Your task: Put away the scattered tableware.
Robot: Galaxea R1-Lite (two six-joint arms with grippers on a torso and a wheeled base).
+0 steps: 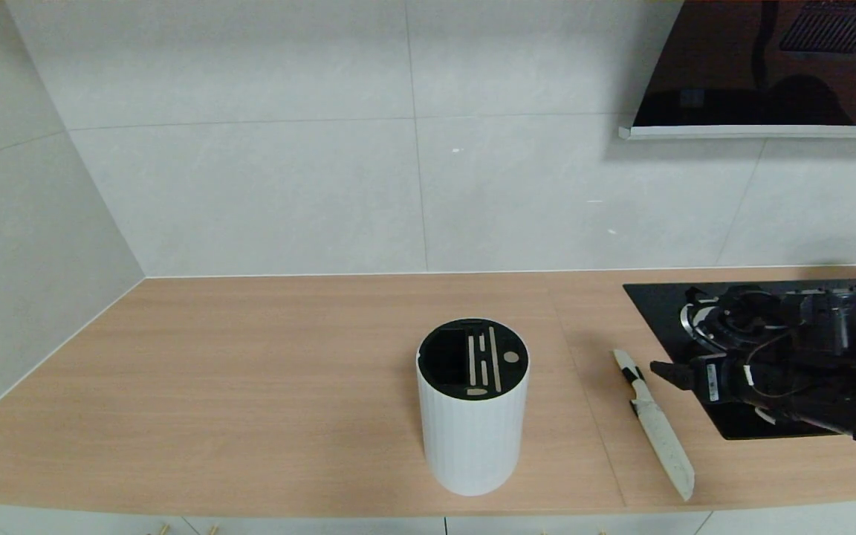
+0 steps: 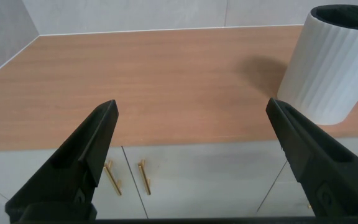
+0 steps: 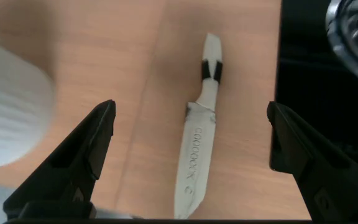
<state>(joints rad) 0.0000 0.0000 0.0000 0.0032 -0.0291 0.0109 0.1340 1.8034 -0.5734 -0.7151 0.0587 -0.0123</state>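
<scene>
My right pincer (image 3: pixel 189 111) is hovering released, knife (image 1: pixel 655 425) lying below between its tips; my left pincer (image 2: pixel 192 107) is gaping.

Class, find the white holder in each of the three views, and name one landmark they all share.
Head view: holder stands mid-way along the counter, near its front edge, knife to its right.
Left wrist view: holder at the picture's edge, standing by the counter's front edge.
Right wrist view: holder at the picture's edge, across bare wood from the knife.
Shared landmark: the wooden counter.
</scene>
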